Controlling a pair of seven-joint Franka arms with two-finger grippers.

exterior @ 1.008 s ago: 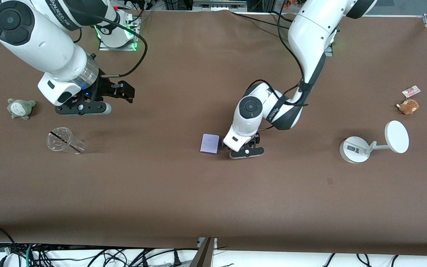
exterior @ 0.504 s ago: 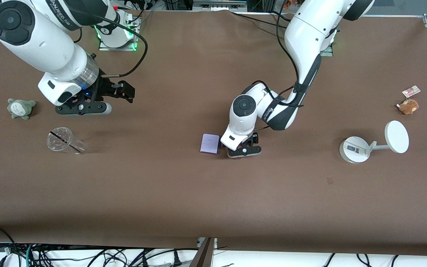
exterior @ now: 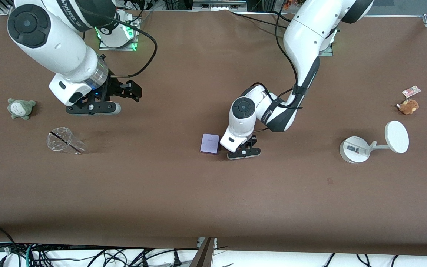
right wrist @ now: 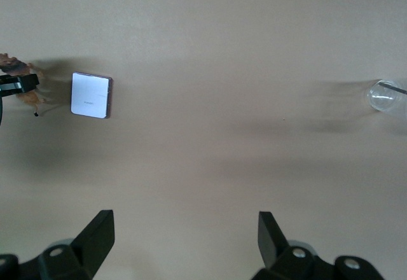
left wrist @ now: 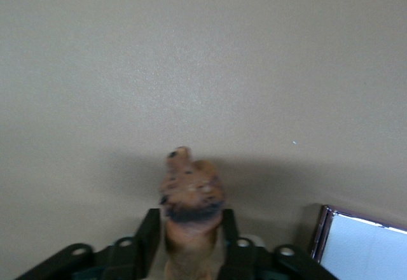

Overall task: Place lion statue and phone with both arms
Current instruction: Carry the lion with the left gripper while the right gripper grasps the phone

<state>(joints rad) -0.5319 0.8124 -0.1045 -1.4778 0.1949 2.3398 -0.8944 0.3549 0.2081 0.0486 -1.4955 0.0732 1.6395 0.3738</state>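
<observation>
My left gripper (exterior: 243,152) is low over the middle of the table, right beside the phone (exterior: 209,143), and is closing on the lion statue (left wrist: 189,197). The statue is orange-brown with a dark mane band and sticks out between the fingers (left wrist: 147,235) toward the tabletop. The phone is a pale lavender slab lying flat; its corner shows in the left wrist view (left wrist: 362,248). My right gripper (exterior: 94,110) hangs open and empty above the table toward the right arm's end. Its wrist view shows the phone (right wrist: 91,95) and the lion (right wrist: 27,97) well ahead of it.
A clear plastic cup (exterior: 65,141) lies on its side near the right gripper. A grey-green plush (exterior: 21,108) sits at the right arm's end. A white round-based stand (exterior: 360,148) and a brown plush with a tag (exterior: 408,105) are at the left arm's end.
The left gripper has come down slightly and begun to close on the lion. The right arm has moved a little toward the table's middle, still open.
</observation>
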